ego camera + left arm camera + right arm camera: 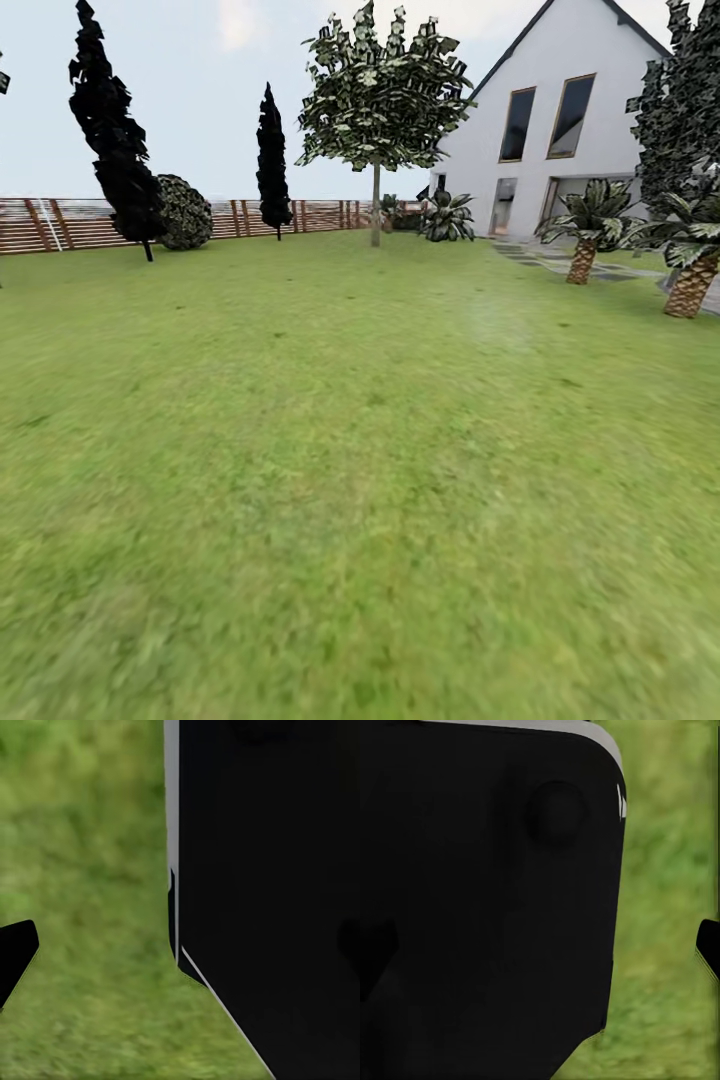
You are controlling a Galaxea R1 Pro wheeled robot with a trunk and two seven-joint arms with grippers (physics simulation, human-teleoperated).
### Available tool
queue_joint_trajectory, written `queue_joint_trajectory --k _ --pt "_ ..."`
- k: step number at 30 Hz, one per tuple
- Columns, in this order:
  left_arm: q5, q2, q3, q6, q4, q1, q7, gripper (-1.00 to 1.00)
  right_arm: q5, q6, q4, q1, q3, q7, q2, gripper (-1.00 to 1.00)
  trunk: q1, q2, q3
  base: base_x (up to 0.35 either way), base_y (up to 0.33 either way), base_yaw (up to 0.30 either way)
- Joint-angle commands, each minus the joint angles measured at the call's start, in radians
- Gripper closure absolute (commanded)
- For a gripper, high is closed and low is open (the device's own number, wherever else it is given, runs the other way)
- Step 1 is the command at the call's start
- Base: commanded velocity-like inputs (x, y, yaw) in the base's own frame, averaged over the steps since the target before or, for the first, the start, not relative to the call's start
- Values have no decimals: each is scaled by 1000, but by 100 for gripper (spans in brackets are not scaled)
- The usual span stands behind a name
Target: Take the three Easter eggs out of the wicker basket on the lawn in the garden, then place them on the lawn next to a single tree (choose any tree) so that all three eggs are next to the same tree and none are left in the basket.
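Robot on open grass, wrist cameras close to its own dark body.

In the left wrist view one black fingertip (13, 954) poked in beside a large black panel (270, 892) with a pale edge, blurred grass behind; whether the left gripper was clenched or released could not be told. In the right wrist view a rounded black housing (487, 907) stood close, a dark finger sliver (709, 945) at the frame edge, and its state could not be told either. From the head, the lawn (340, 480) spread flat and short-cropped. At twelve o'clock rose a slim upright round-crowned tree (377, 100); at ten, dark cypresses (115, 130), a round shrub (185, 212) and the slatted brown fence (60, 224); at two, a white gabled house (560, 110) and short scaly-trunked palms (585, 235).
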Motion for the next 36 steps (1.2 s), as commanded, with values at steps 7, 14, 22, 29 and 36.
queue_joint_trajectory --k 7,14,22,29,36 --pt "0 0 0 0 -1 0 0 -100 0 0 0 0 0 0 0 -100 1 0 -1 324 0 0" --pt "0 0 0 0 -1 0 1 -100 0 0 0 0 0 0 0 -100 1 0 -1 324 0 0" --pt "0 0 0 0 -1 0 0 -100 0 0 0 0 0 0 0 -100 1 0 -1 324 0 0" --pt "0 0 0 0 -1 0 0 -100 0 0 0 0 0 0 0 -100 1 0 -1 324 0 0" --pt "0 0 0 0 -1 0 0 -100 0 0 0 0 0 0 0 -100 1 0 -1 324 0 0"
